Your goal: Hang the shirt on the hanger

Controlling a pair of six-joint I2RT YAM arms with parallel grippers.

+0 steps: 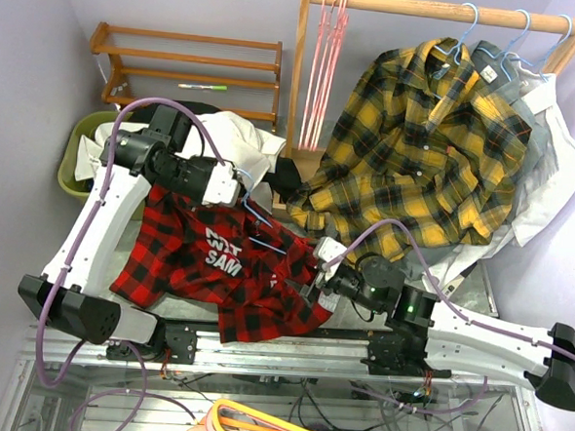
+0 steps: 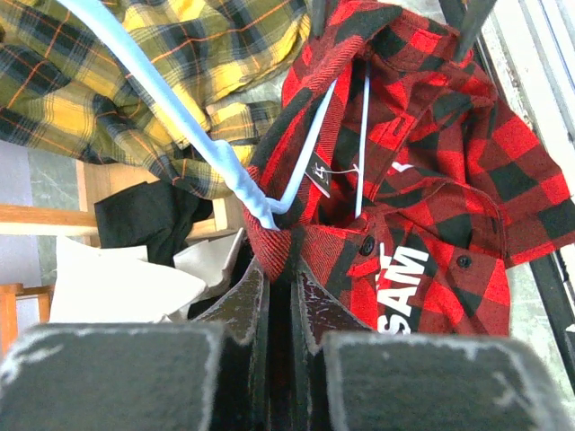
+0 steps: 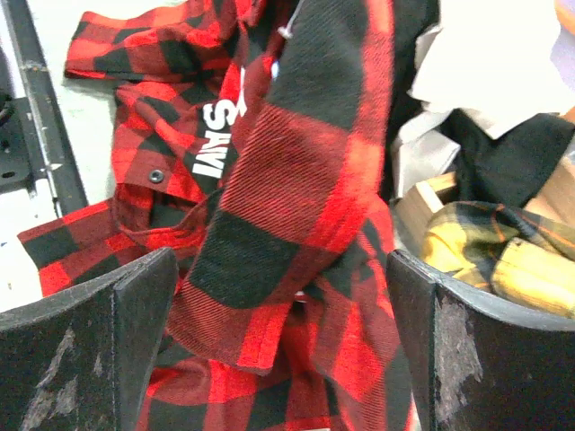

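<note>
Three views of one moment.

Top external. The shirt (image 1: 183, 253) lies crumpled at the centre of the view, between the two arms, with its white letters (image 1: 225, 251) facing up. The left gripper (image 1: 242, 198) meets the shirt's upper edge from 10 o'clock. The hanger (image 1: 260, 217) shows as thin blue wire just at 5 o'clock of that gripper, on the red cloth. The right gripper (image 1: 315, 274) stands at the shirt's 3 o'clock edge. At 1 o'clock a yellow plaid shirt (image 1: 419, 145) hangs from a wooden rail (image 1: 427, 6), with pink hangers (image 1: 323, 61) at 12 o'clock.

Left wrist. The left gripper's fingers (image 2: 238, 305) are pressed together at 6 o'clock, pinching a fold of the shirt's collar. The hanger's bend touches that fold right above the fingertips. One thick blue limb runs off toward 10 o'clock, and two thin wires go toward 12 o'clock into the neck opening. Whether the wire itself is pinched cannot be told. The yellow plaid shirt fills 11 o'clock.

Right wrist. The right gripper's fingers (image 3: 99, 341) stand wide apart at 7 and 5 o'clock, grasping nothing. A hanging fold of the shirt fills the gap between them, and contact with either finger cannot be told. The white letters sit at 10 o'clock.
</note>
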